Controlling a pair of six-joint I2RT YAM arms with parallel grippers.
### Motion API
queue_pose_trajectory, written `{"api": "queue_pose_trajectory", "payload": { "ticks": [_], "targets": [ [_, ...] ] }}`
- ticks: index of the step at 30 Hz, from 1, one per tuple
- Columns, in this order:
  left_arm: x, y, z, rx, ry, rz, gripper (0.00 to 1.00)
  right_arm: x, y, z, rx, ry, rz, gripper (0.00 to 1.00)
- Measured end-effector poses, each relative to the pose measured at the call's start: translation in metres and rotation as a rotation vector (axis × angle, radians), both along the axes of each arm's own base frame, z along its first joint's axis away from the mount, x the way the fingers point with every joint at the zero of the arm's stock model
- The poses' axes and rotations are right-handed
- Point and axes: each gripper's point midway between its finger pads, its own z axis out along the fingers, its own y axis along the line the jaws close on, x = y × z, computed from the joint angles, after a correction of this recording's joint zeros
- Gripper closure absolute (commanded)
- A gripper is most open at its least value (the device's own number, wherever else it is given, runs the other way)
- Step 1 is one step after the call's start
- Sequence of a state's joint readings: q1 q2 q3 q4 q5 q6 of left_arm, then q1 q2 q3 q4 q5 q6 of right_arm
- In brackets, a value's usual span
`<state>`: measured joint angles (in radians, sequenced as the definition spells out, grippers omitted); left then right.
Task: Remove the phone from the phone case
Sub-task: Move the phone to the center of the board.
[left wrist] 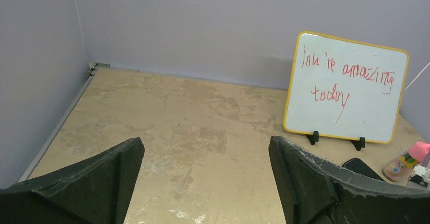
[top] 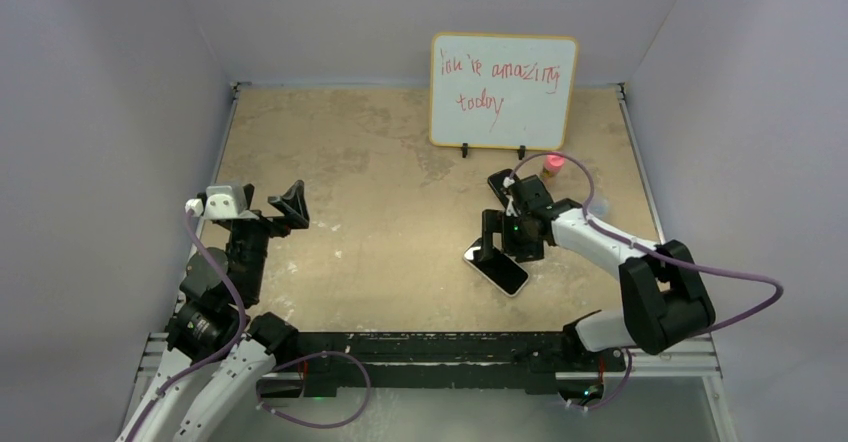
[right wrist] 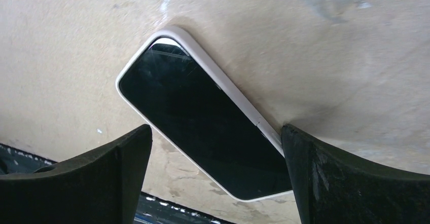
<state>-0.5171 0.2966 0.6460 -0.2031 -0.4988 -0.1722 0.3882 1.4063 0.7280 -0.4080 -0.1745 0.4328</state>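
A phone with a black screen (right wrist: 203, 117) lies face up in a white case (right wrist: 223, 84) on the tan table, right of centre in the top view (top: 497, 268). My right gripper (right wrist: 215, 138) is open and low over the phone. Its right finger (right wrist: 324, 178) sits against the case's long edge, and its left finger (right wrist: 101, 173) stands clear of the other edge. It also shows in the top view (top: 512, 240). My left gripper (top: 270, 207) is open and empty at the far left, well away from the phone; the left wrist view (left wrist: 205, 148) shows only bare table between its fingers.
A whiteboard (top: 503, 90) with red writing stands at the back. A small pink-capped bottle (top: 552, 166) and a flat black object (top: 499, 181) lie just behind my right gripper. Purple walls close in three sides. A metal rail (top: 430, 347) runs along the near edge.
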Motion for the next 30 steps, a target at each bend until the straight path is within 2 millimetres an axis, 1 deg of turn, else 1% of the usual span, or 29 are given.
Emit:
{"api": "queue_pose_trajectory", "payload": {
  "ticks": [5, 12, 16, 21, 30],
  "targets": [
    [0.0, 0.0, 0.0, 0.0, 0.0, 0.002, 0.0, -0.014, 0.018, 0.0, 0.002, -0.004, 0.061, 0.01],
    [0.001, 0.0, -0.001, 0.001, 0.003, 0.003, 0.0, -0.03, 0.027, -0.003, -0.067, -0.019, 0.105, 0.01],
    [0.001, 0.0, -0.001, 0.003, 0.007, 0.003, 0.0, -0.042, 0.033, -0.006, -0.107, -0.023, 0.145, 0.01],
    [0.003, -0.001, -0.003, 0.007, 0.013, 0.003, 0.0, -0.053, 0.035, -0.008, -0.164, -0.036, 0.169, 0.01],
    [0.004, -0.002, -0.004, 0.01, 0.02, 0.003, 0.0, -0.056, 0.036, -0.015, -0.271, -0.079, 0.178, 0.01]
  ]
}}
